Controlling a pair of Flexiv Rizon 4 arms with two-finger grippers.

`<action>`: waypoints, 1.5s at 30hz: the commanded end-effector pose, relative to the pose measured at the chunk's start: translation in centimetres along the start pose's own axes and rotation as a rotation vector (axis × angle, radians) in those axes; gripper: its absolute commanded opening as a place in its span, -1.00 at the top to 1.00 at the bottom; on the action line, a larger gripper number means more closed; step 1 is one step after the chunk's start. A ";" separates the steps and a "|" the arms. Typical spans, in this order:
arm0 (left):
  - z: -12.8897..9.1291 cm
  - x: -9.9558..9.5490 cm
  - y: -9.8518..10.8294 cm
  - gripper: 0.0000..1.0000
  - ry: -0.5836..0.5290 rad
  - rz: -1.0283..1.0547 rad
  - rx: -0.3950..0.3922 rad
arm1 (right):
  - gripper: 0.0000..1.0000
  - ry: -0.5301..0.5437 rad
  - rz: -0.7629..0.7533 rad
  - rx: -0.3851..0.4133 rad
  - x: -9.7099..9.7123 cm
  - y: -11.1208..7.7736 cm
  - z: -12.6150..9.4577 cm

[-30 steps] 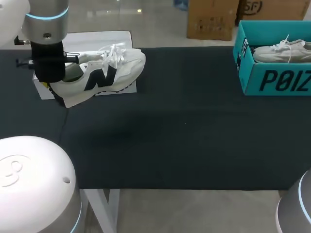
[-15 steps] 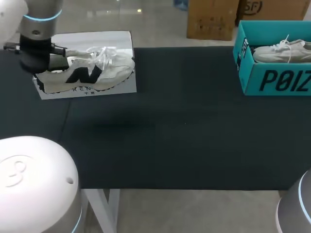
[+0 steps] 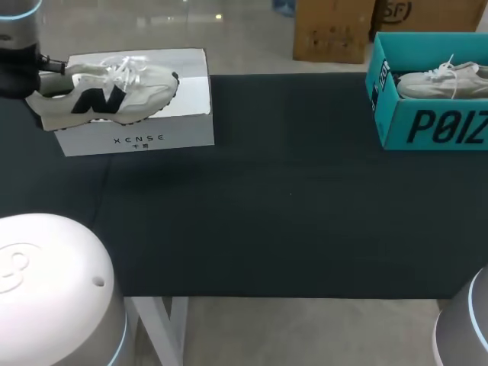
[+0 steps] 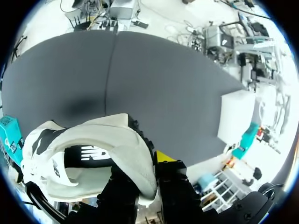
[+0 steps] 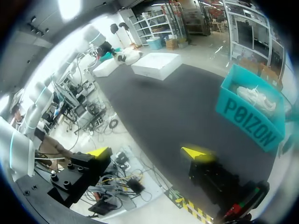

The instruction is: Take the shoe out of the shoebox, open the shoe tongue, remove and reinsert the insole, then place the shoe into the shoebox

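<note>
A white shoe [image 3: 107,95] with a black letter on its side hangs level over the white shoebox [image 3: 145,130] at the table's far left. My left gripper [image 4: 147,172] is shut on the shoe's [image 4: 93,144] heel collar, one finger inside and one outside. In the head view only the left arm's wrist [image 3: 17,65] shows, at the shoe's heel. My right gripper [image 5: 147,154] stands open and empty beyond the table's near right edge. From there the white shoebox [image 5: 156,65] and the held shoe [image 5: 125,56] lie far off.
A teal shoebox [image 3: 427,122] stands open at the far right, with a second pale shoe [image 3: 442,80] inside; it also shows in the right wrist view as the teal shoebox [image 5: 252,114]. Dark cloth [image 3: 290,213] covers the table between the boxes.
My left arm has carried the shoe leftward and toward the table's far side, from in front of the white shoebox to above it, and levelled it. The right arm has not moved.
</note>
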State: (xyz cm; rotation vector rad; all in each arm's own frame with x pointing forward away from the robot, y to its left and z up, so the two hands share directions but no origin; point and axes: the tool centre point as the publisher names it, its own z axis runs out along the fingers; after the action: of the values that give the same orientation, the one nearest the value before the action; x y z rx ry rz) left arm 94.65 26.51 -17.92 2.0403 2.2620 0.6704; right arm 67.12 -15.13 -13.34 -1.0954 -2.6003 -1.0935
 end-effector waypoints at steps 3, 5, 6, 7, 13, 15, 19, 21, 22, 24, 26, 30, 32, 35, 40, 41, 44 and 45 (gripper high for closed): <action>2.1 0.1 3.3 1.00 -0.008 0.000 0.030 | -1.00 0.000 0.001 0.003 -0.1 0.0 0.0; 2.7 0.0 4.5 1.00 -0.004 0.001 0.032 | -1.00 0.000 0.001 0.003 -0.1 0.0 0.0; 3.0 -0.1 5.0 1.00 -0.003 0.001 0.032 | -1.00 0.000 0.001 0.003 -0.1 0.0 0.0; 3.2 -0.1 5.5 1.00 -0.003 0.002 0.033 | -1.00 0.000 0.001 0.003 -0.1 0.0 0.0; 4.9 -0.9 8.6 1.00 0.005 0.006 0.034 | -1.00 0.000 0.001 0.003 -0.1 0.0 0.0; 5.6 -1.2 9.2 1.00 0.006 0.010 0.038 | -1.00 0.000 0.001 0.003 -0.1 0.0 0.0; 7.4 -2.3 10.5 1.00 -0.007 0.009 0.055 | -1.00 0.000 0.001 0.003 -0.1 0.0 0.0; 8.2 -2.7 11.0 1.00 -0.001 0.010 0.061 | -1.00 0.000 0.001 0.003 -0.1 0.0 0.0; 8.7 -2.9 11.1 1.00 0.004 0.012 0.063 | -1.00 0.000 0.001 0.003 -0.1 0.0 0.0; 9.3 -3.2 11.4 1.00 0.013 0.007 0.067 | -1.00 0.000 0.001 0.003 -0.1 0.0 0.0; 10.1 -3.5 11.7 1.00 0.013 0.001 0.070 | -1.00 0.000 0.001 0.003 -0.1 0.0 0.0; 11.7 -4.2 12.0 1.00 0.044 0.007 0.066 | -1.00 0.000 0.001 0.003 -0.1 0.0 0.0; 12.3 -4.6 12.0 1.00 0.038 0.014 0.071 | -1.00 0.000 0.001 0.003 -0.1 0.0 0.0; 13.5 -5.2 11.9 1.00 0.044 0.038 0.084 | -1.00 0.000 0.001 0.003 -0.1 0.0 0.0; 15.8 -6.5 11.4 1.00 0.044 0.078 0.095 | -1.00 0.000 0.001 0.003 -0.1 0.0 0.0; 16.2 -6.8 11.3 1.00 0.044 0.087 0.096 | -1.00 0.000 0.001 0.003 -0.1 0.0 0.0; 17.4 -7.7 11.0 1.00 0.035 0.119 0.097 | -1.00 0.000 0.001 0.003 -0.1 0.0 0.0; 17.8 -8.0 10.9 1.00 0.035 0.130 0.095 | -1.00 0.000 0.001 0.003 -0.1 0.0 0.0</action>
State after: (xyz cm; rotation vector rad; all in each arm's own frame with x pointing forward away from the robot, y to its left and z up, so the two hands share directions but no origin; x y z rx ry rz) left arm 110.57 24.90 -31.31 2.2436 2.2430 0.6185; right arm 67.12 -15.13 -13.34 -1.0954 -2.6003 -1.0935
